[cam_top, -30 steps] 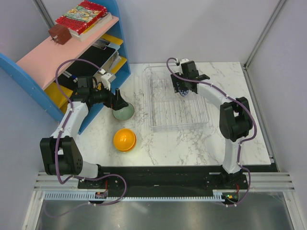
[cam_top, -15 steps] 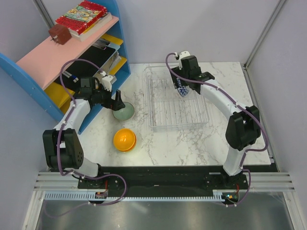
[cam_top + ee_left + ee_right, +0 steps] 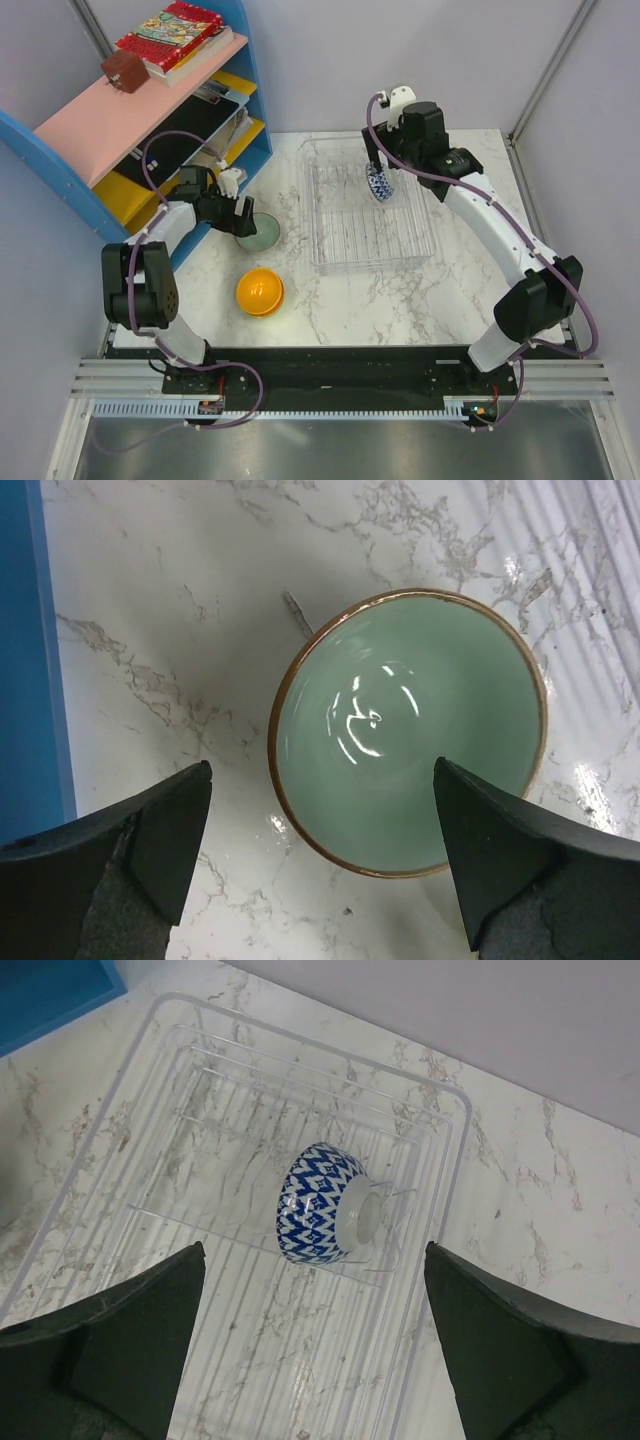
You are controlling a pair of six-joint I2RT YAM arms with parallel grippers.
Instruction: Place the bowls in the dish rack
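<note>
Bright, even light; soft shadows.

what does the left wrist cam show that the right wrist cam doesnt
Only left wrist: the pale green bowl, upright on the marble table under the open left gripper. Only right wrist: the blue-and-white bowl, on its side in the dish rack, below the open right gripper. Both: the marble table, an edge of the blue shelf unit, and nothing held.

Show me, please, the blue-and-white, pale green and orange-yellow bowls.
blue-and-white bowl [image 3: 312, 1205], right wrist view, patterned outer wall.
pale green bowl [image 3: 405, 730], left wrist view, glazed inside.
orange-yellow bowl [image 3: 260, 291], top external view, its middle.
</note>
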